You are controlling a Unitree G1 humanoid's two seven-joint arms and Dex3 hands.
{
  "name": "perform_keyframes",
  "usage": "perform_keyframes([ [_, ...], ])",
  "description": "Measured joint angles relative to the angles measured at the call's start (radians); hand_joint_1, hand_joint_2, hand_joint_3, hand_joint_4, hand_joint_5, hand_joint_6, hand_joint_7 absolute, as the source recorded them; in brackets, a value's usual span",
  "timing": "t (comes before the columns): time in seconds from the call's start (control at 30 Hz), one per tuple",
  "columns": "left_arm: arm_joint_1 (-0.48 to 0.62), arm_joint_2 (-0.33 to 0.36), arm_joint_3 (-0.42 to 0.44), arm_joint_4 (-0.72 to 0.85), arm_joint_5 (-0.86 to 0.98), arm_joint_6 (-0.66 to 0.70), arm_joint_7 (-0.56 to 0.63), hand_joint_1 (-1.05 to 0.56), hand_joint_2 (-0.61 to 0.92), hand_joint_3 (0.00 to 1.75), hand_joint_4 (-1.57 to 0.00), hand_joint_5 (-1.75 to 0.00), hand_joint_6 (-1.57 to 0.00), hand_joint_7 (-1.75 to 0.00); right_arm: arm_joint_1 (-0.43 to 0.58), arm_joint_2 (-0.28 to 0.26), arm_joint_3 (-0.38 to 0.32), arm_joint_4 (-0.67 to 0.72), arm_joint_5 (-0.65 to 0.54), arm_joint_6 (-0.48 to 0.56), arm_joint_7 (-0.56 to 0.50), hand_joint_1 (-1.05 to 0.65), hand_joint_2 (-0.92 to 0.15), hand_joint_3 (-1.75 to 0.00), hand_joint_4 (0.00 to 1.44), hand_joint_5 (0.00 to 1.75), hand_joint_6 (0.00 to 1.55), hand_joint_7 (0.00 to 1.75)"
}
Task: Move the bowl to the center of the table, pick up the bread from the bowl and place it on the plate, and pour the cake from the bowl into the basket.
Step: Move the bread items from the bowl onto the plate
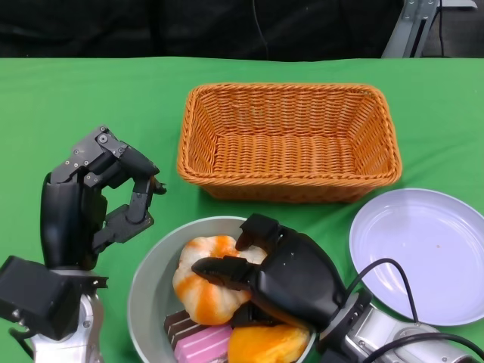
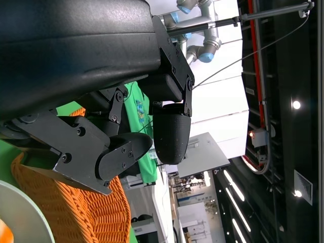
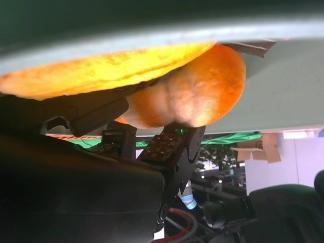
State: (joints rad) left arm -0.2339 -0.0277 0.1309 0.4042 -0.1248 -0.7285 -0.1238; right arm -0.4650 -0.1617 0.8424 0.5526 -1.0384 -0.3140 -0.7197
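Bowl [image 1: 151,280] sits near the table's middle, just in front of the basket [image 1: 288,142], so the first step looks done. Right hand [image 1: 265,272] is down in the bowl with fingers closing around the bread [image 1: 203,283], but it isn't lifted; I can't tell if the grip is firm. Left hand [image 1: 94,200] is beside the bowl, fingers curled, holding nothing. Plate [image 1: 423,253] and basket hold nothing; bread transfer and pouring the cake [image 1: 200,342] remain.
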Motion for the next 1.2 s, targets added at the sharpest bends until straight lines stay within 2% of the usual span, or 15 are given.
perform_keyframes([
  [0.13, 0.000, 0.000, 0.003, 0.001, 0.000, 0.000, 0.000, -0.08, 0.69, 0.88, -0.76, -1.55, -0.73, -1.42, 0.011, -0.007, -0.009, -0.013, 0.008, -0.035, -0.007, -0.32, -0.88, 0.00, 0.73, 1.38, 1.18, 0.02],
  [0.33, 0.000, 0.003, 0.005, 0.017, -0.004, 0.000, -0.002, -0.08, 0.69, 0.88, -0.75, -1.57, -0.72, -1.44, 0.029, -0.011, -0.037, -0.036, 0.009, -0.054, -0.007, -0.31, -0.87, 0.00, 0.68, 1.52, 1.20, 0.02],
  [0.5, -0.001, 0.010, 0.005, 0.026, -0.005, -0.001, -0.003, -0.09, 0.70, 0.86, -0.75, -1.57, -0.72, -1.43, 0.034, -0.013, -0.045, -0.043, 0.002, -0.051, -0.009, -0.29, -0.84, 0.00, 0.67, 1.50, 1.21, 0.03],
  [0.7, -0.001, 0.011, 0.005, 0.034, -0.004, -0.002, -0.003, -0.09, 0.71, 0.85, -0.75, -1.57, -0.73, -1.42, 0.030, -0.016, -0.047, -0.028, 0.001, -0.050, -0.011, -0.28, -0.86, 0.00, 0.67, 1.47, 1.21, 0.03],
  [0.9, -0.001, 0.012, 0.004, 0.041, -0.002, -0.013, -0.003, -0.10, 0.69, 0.86, -0.75, -1.56, -0.71, -1.43, 0.026, -0.017, -0.051, -0.017, 0.001, -0.061, -0.026, -0.28, -0.87, 0.00, 0.62, 1.59, 1.22, 0.03],
  [1.2, -0.001, 0.012, 0.004, 0.053, -0.003, -0.018, -0.003, -0.09, 0.71, 0.83, -0.76, -1.56, -0.73, -1.42, 0.011, -0.025, -0.083, -0.012, -0.018, -0.042, -0.026, -0.26, -0.87, 0.00, 0.69, 1.47, 1.22, 0.08],
])
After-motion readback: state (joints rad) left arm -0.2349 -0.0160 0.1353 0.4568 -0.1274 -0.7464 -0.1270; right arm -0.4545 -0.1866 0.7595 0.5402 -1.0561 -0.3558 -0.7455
